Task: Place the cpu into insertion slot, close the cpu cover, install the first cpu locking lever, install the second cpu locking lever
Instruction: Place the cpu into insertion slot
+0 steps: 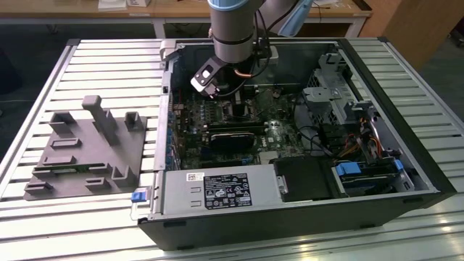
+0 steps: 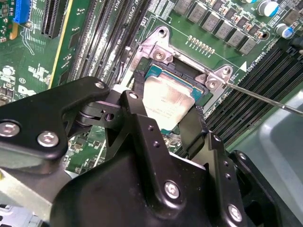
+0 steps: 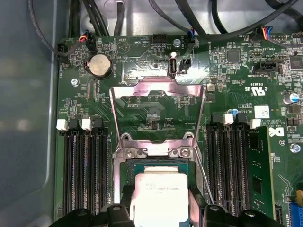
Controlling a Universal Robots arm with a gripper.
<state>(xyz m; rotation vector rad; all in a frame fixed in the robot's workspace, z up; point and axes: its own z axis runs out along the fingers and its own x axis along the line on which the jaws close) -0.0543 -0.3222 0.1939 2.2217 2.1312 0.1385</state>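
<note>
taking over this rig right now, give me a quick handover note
Gripper: low over the insertion slot, right at the cpu.
Things: the cpu lies inside the slot's rim; whether it is fully seated is unclear. The cpu cover is swung open, away from the slot. One thin locking lever juts out, unlatched.
Done: cpu brought to the slot.
Left: cover not closed, levers not locked.
</note>
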